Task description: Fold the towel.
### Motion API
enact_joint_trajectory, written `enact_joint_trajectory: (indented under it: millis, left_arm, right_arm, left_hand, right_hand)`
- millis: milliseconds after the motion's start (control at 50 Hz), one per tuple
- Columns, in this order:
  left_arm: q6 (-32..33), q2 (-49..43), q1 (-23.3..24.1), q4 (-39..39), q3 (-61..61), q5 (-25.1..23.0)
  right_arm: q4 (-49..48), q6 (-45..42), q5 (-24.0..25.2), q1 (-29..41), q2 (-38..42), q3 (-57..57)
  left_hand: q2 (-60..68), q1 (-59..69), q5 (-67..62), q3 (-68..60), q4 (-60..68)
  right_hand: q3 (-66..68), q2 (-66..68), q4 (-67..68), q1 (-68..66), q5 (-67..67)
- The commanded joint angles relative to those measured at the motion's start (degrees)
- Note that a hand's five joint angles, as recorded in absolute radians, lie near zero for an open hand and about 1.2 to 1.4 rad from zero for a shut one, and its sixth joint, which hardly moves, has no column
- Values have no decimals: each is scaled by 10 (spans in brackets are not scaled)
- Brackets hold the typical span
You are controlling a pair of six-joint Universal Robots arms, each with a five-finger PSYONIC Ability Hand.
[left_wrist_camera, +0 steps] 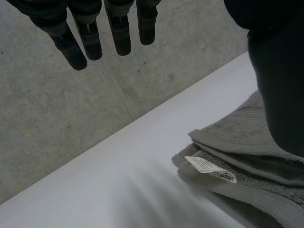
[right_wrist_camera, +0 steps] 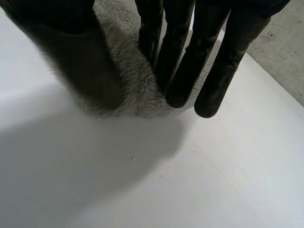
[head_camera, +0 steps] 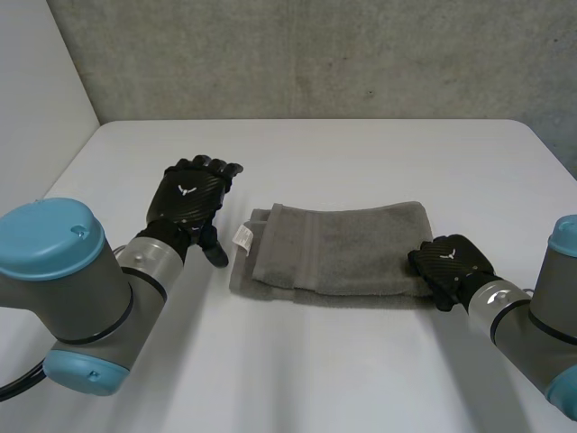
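Observation:
A grey towel (head_camera: pixel 343 248) lies folded into a long band on the white table (head_camera: pixel 315 153), with a white label (head_camera: pixel 242 237) at its left end. My left hand (head_camera: pixel 187 200) hovers just left of that end, fingers straight and spread, holding nothing. In the left wrist view the towel (left_wrist_camera: pixel 237 137) and its label (left_wrist_camera: pixel 209 170) lie below the thumb (left_wrist_camera: pixel 280 71), clear of the fingers (left_wrist_camera: pixel 90 38). My right hand (head_camera: pixel 451 262) sits on the towel's near right corner. In the right wrist view the towel (right_wrist_camera: pixel 137 80) is caught between thumb (right_wrist_camera: pixel 80 52) and fingers (right_wrist_camera: pixel 180 61).
A concrete wall (head_camera: pixel 315 54) runs along the table's far edge. Bare white tabletop surrounds the towel on every side, with wide room in front of it and behind it.

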State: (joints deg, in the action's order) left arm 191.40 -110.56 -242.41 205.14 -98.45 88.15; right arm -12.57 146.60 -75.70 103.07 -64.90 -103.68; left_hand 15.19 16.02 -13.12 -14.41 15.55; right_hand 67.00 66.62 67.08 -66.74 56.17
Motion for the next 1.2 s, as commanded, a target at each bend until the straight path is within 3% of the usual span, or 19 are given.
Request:
enact_joint_trajectory:
  millis: [20, 100, 260, 360, 520, 660, 680, 700, 720, 740, 860, 1000, 1200]
  left_arm:
    - [0, 0, 0, 0, -1, 0]
    - [-1, 0, -2, 0, 4, 1]
    - [-26, 12, -9, 0, 12, 6]
    - [-52, 33, -20, -2, 19, 22]
    - [-57, 35, -28, -2, 16, 23]
    - [-57, 33, -29, -1, 17, 23]
    - [-57, 33, -30, -1, 19, 23]
    - [-57, 33, -30, -1, 19, 23]
    - [-57, 33, -31, -1, 20, 23]
    - [-57, 33, -31, -1, 22, 22]
    - [-58, 32, -30, -1, 29, 23]
    - [-74, 13, -8, -1, 44, 20]
    - [-102, -92, 45, -11, 110, 18]
  right_arm:
    - [-2, -3, -5, 5, -2, 19]
    - [5, -3, -9, 30, -5, 57]
    - [52, -4, 2, 156, 11, 197]
    - [77, -4, 6, 261, 108, 346]
    - [102, -5, 24, 318, 223, 443]
    - [103, 26, 25, 317, 233, 437]
    - [102, 50, 22, 316, 225, 430]
    - [102, 50, 22, 316, 224, 430]
    - [101, 69, 17, 315, 208, 421]
    - [101, 87, 13, 312, 177, 407]
    - [93, 115, 4, 300, 95, 339]
    - [66, 192, -9, 215, 18, 257]
    - [72, 283, -12, 158, 61, 258]
  left_hand:
    - [-36, -45, 116, 29, -40]
    - [-38, -46, 117, 30, -42]
    - [-36, -45, 116, 29, -40]
    - [-36, -45, 116, 29, -40]
    - [-36, -45, 116, 29, -40]
    - [-36, -45, 116, 29, -40]
    - [-38, -46, 117, 30, -42]
    - [-38, -46, 117, 30, -42]
    - [-36, -45, 116, 29, -40]
    - [-36, -45, 116, 29, -40]
    - [-36, -45, 116, 29, -40]
    - [16, 7, 64, -23, 12]
    - [14, 6, 65, -22, 11]
  right_hand:
    - [130, 134, 129, -133, 138]
    - [130, 134, 129, -133, 138]
    - [130, 134, 129, -133, 138]
    - [130, 134, 129, -133, 138]
    - [130, 134, 129, -133, 138]
    - [130, 134, 129, -133, 138]
    - [-119, -115, -120, 117, -111]
    - [-122, -118, -123, 119, -113]
    - [-501, -498, -502, 499, -493]
    - [-570, -566, -571, 567, -562]
    - [-570, -566, -571, 567, -562]
    - [-570, -566, -571, 567, -562]
    - [-570, -566, -571, 567, -562]
